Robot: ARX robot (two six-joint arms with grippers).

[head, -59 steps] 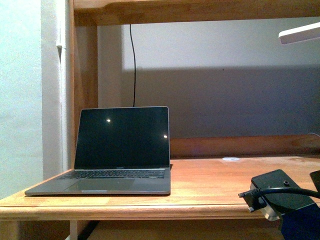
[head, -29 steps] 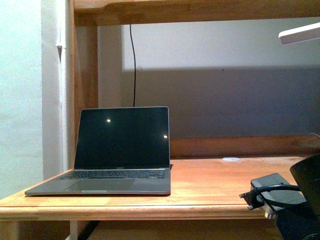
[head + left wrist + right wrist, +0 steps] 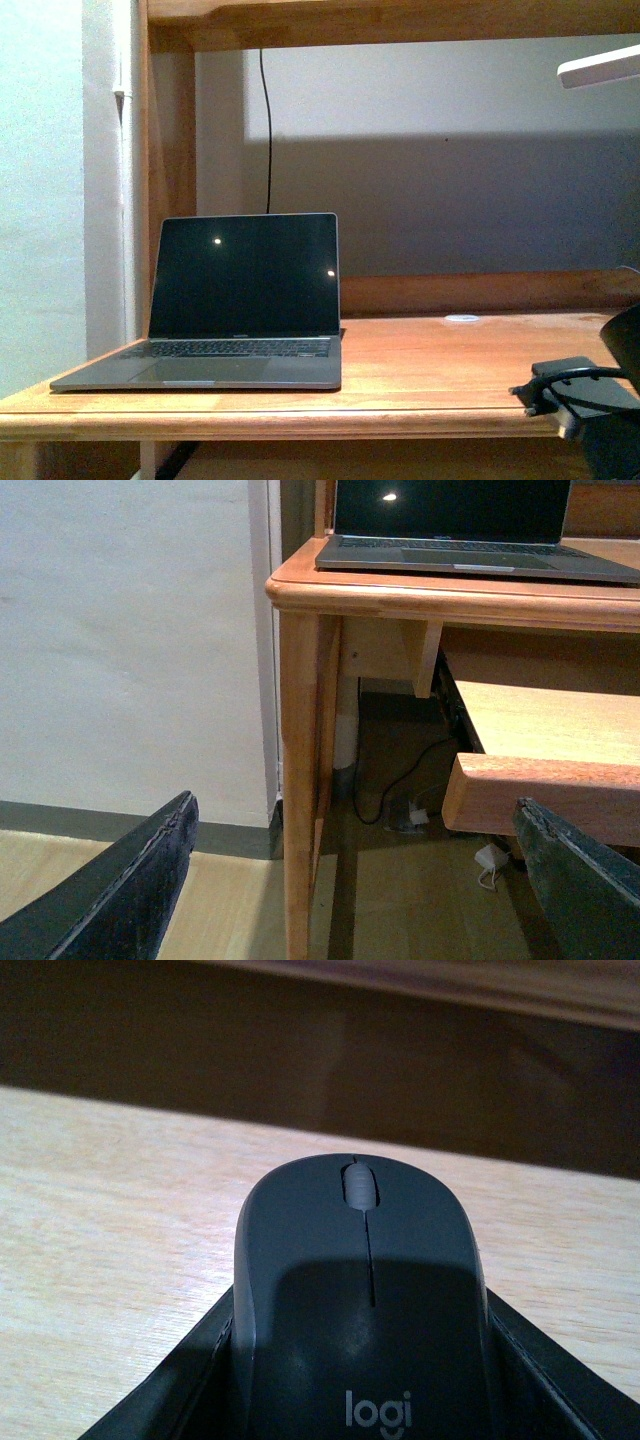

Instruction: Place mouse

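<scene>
Home office / study corner. Open laptop sits on a wooden desk surface. Hutch shelf is above the laptop, with a black cable running down the wall behind it. White lamp head is up to its right, plain white wall to its left. Below the laptop: pull-out keyboard tray, adapters and cords on a wood-look floor. Logi mouse fits a computer desk.

Right arm, front view: moved rightward and slightly lower over the past second, with less of it now in frame.
Black block on it: carried further along the desk front edge toward the frame's side.
Black cable across the block: displaced with it.
Dark rounded part at the frame edge: smaller than half a second ago.
</scene>
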